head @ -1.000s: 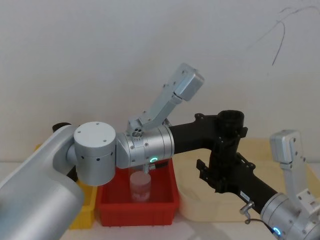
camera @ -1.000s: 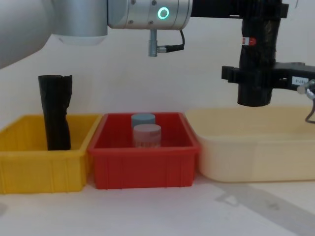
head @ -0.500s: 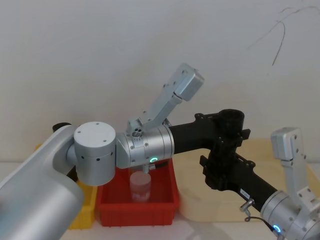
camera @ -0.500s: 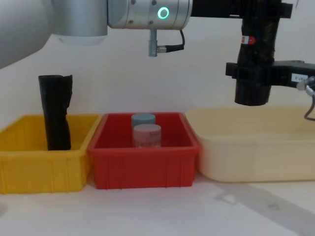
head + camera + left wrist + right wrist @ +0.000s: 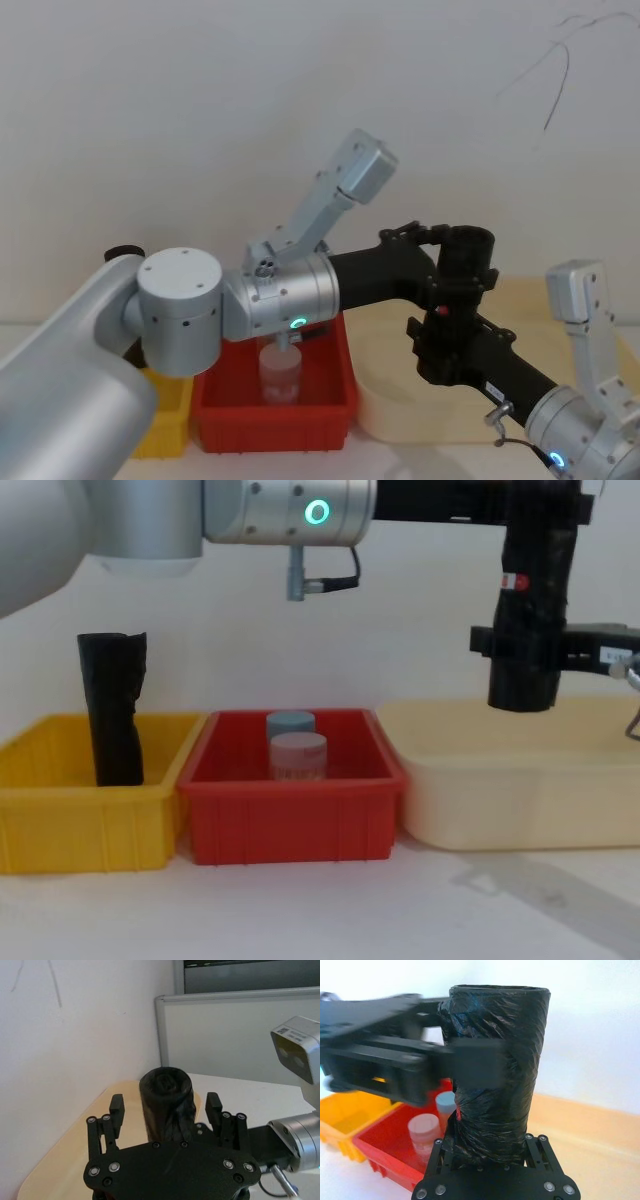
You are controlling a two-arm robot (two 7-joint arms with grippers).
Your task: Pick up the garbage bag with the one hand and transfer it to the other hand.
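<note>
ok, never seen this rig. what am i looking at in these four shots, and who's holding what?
It's a two-armed robot; each silver arm ends in a black gripper. There are four cameras: one on the head looking down, one on the chest looking across the table, and one on each wrist looking along that arm's fingers.

On the table sit a yellow bin with a tall black roll standing in it, a red bin with two capped jars, and a cream tub.

Upright in the air above the tub is the garbage bag, a black roll with a red-and-white label. The right gripper is clamped round its lower half. The left gripper is at its top, fingers spread with gaps either side, so the right one seems to carry it.
</note>
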